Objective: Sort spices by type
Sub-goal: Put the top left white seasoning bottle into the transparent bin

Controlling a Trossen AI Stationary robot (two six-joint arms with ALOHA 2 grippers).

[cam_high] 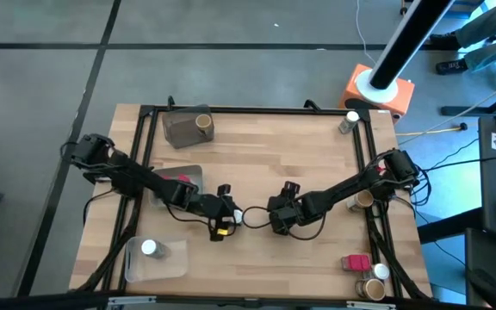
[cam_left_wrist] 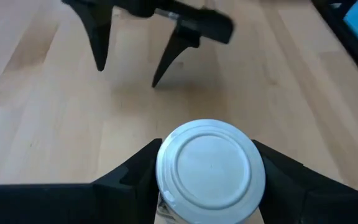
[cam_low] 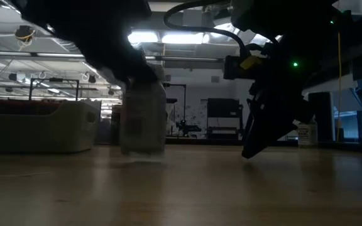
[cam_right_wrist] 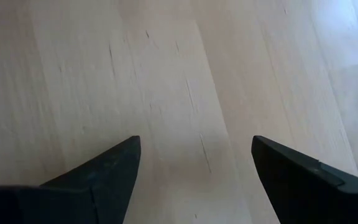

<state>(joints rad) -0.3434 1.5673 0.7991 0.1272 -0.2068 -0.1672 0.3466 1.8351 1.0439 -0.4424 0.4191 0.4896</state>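
Observation:
A small clear jar with a white cap (cam_left_wrist: pixel 210 168) is held just above the table's middle (cam_high: pixel 250 217), between the fingers of my left gripper (cam_high: pixel 236 215), which is shut on it. In the low view the jar (cam_low: pixel 143 122) is upright just off the wood. My right gripper (cam_high: pixel 270 220) is open just to the jar's right, its fingers (cam_left_wrist: pixel 166 62) pointing down at bare wood (cam_right_wrist: pixel 194 155) and touching nothing. Other spices sit at the table's edges. My left gripper pinches the white-capped jar between its two fingers (cam_left_wrist: pixel 143 171), on the jar's sides just below the cap (cam_left_wrist: pixel 166 202). It comes slanting from above and from the table's left. The jar is upright with its bottom (cam_low: pixel 142 150) just off the table.
A grey tray (cam_high: pixel 179 131) at the far left holds a tan-topped jar (cam_high: pixel 202 122). A tray (cam_high: pixel 192 172) holds a pink-red packet (cam_high: pixel 182 179). A clear tray (cam_high: pixel 170 263) holds a white-capped jar (cam_high: pixel 149 248). Along the right edge: clear jar (cam_high: pixel 350 120), tan jar (cam_high: pixel 364 200), packet (cam_high: pixel 356 262), two jars (cam_high: pixel 374 282).

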